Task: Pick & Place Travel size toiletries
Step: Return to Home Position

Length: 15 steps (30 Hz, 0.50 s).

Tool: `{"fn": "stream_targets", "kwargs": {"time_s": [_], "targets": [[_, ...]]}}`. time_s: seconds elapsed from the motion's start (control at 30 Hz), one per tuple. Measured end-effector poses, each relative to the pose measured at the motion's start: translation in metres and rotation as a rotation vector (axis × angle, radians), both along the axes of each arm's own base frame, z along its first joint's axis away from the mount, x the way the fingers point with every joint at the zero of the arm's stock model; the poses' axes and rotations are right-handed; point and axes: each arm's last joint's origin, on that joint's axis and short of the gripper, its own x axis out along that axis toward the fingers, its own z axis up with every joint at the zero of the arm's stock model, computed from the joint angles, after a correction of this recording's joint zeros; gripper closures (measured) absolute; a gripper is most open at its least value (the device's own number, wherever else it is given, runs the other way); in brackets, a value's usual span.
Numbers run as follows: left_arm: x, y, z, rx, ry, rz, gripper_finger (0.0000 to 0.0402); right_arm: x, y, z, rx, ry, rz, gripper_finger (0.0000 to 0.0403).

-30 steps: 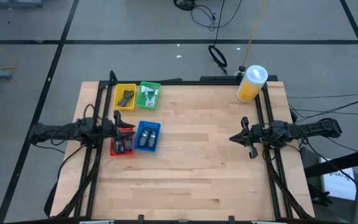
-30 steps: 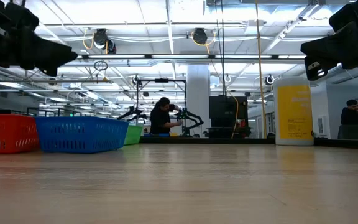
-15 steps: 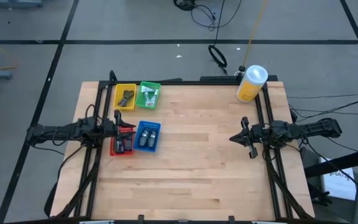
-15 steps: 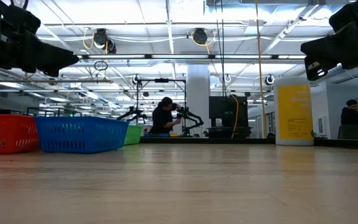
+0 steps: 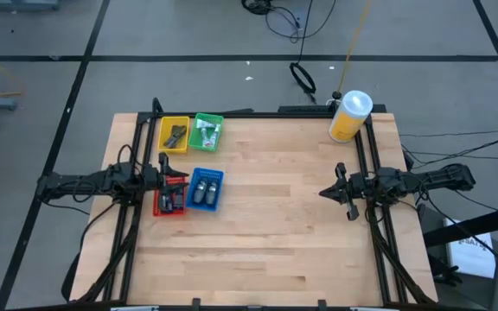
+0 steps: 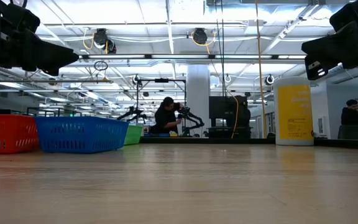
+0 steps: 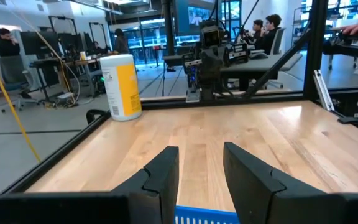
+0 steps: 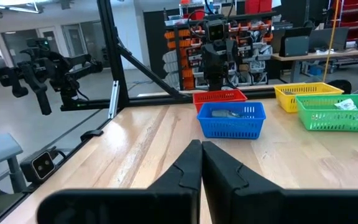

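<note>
The travel size toiletries lie in four small trays at the table's left. Dark pieces are in the yellow tray (image 5: 174,135) and the red tray (image 5: 169,199). White tubes are in the green tray (image 5: 207,132), and silver ones in the blue tray (image 5: 204,189). My left gripper (image 7: 199,158) hangs level above the red tray, open, with nothing between its fingers; the blue tray's rim (image 7: 207,216) shows just below them. My right gripper (image 8: 201,150) waits level at the table's right edge, shut and holding nothing.
A big yellow container with a white lid (image 5: 349,117) stands at the far right corner. Black frame rails (image 5: 372,155) run along both side edges. Bare wood (image 5: 275,216) stretches between the trays and the right arm. People are in the room beyond the table.
</note>
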Motion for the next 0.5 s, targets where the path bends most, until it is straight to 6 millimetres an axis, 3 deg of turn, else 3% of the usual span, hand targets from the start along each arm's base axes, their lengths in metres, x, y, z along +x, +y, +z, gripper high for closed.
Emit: {"fn": "stream_targets", "kwargs": {"time_s": [0.5], "targets": [[0.000,0.000,0.000,0.000,0.002,0.000,0.0275,-0.005,-0.019,-0.002,-0.047,0.002,-0.166,0.0399]]}}
